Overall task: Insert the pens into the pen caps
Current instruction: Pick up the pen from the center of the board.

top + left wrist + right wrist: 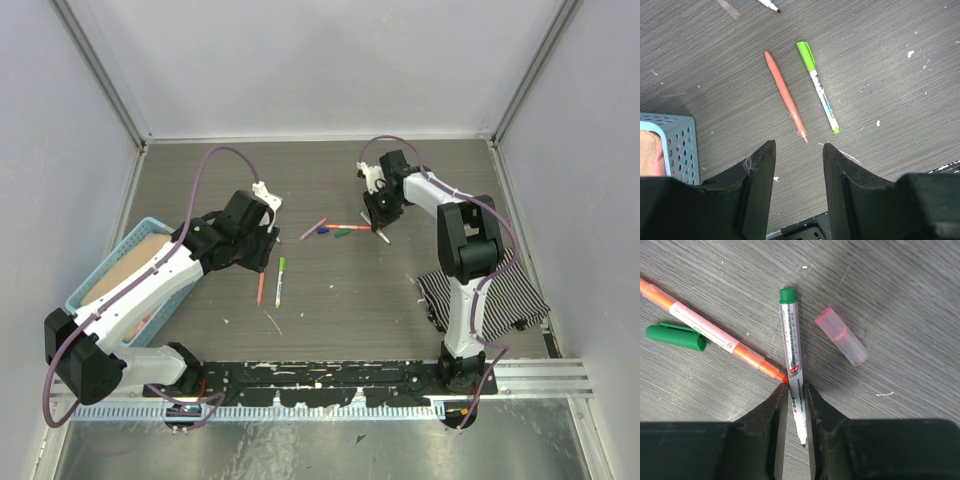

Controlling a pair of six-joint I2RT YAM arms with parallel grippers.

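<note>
- Basket [677,145]: far left, on the table.
- Left gripper [799,145]: jaws part open, empty, above the orange pen [785,97] and the lime-capped pen [822,95], which lay side by side, apart. It was probably waiting its turn.
- Green cap [677,336]: loose, just beside a pink-labelled pen [705,325].
- Right gripper [796,392]: jaws narrow, closing on the green-ended pen [790,335] around its middle, likely to carry it to that cap.
- Pink cap [842,336]: loose, rightmost.
</note>
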